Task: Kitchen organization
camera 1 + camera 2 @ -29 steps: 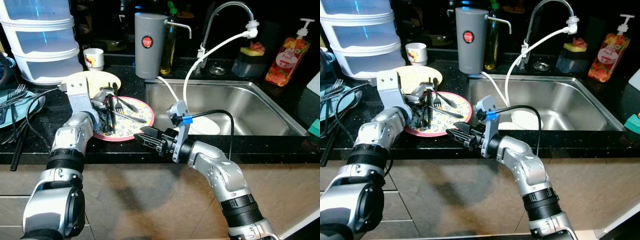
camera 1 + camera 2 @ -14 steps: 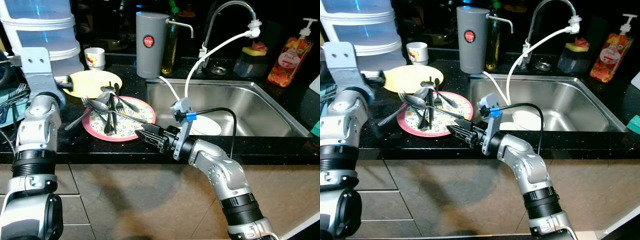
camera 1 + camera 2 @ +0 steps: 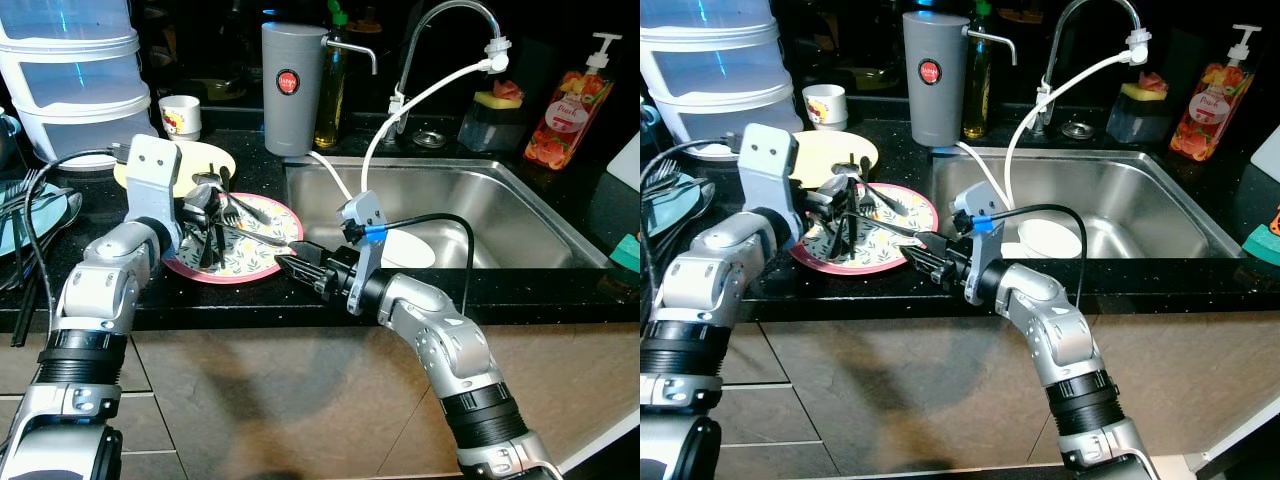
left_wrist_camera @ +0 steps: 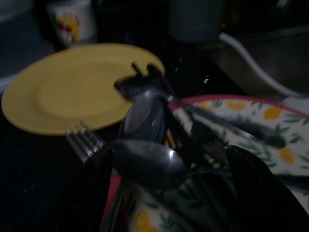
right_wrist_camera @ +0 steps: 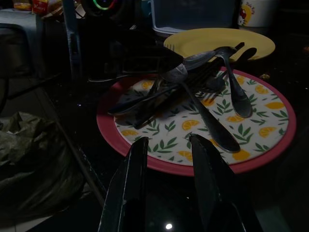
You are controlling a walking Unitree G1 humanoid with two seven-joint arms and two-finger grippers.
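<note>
At the far left of the black countertop [image 3: 520, 290], a teal plate [image 3: 40, 212] with forks is cut off by the frame edge, and behind it stands a stack of clear plastic containers [image 3: 75, 75]. The left gripper [image 3: 830, 215] reaches over the near-left rim of the red-rimmed lemon-print plate [image 3: 250, 262] — its fingers are mostly hidden behind the wrist bracket in the eye views. The left wrist view, dim and blurred, shows the 2 black fingers [image 4: 256, 188] spread apart on either side of a spoon [image 4: 145, 162] in the cutlery pile; whether they touch it cannot be told. The heap of spoons and forks [image 3: 225, 215] lies across the plate, too tangled to count. The yellow plate [image 4: 72, 87] sits just behind, partly under the pile, with a small printed cup [image 3: 181, 116] beyond.

The right gripper [image 3: 292, 268] hovers at the plate's near-right rim, fingers slightly parted and holding nothing — the right wrist view shows its fingers [image 5: 128, 188] framing the rim. Further right stand a grey dispenser [image 3: 290, 85], the steel sink [image 3: 520, 205] holding a white plate [image 3: 420, 248] half hidden by the arm, and an orange soap bottle [image 3: 568, 118].
</note>
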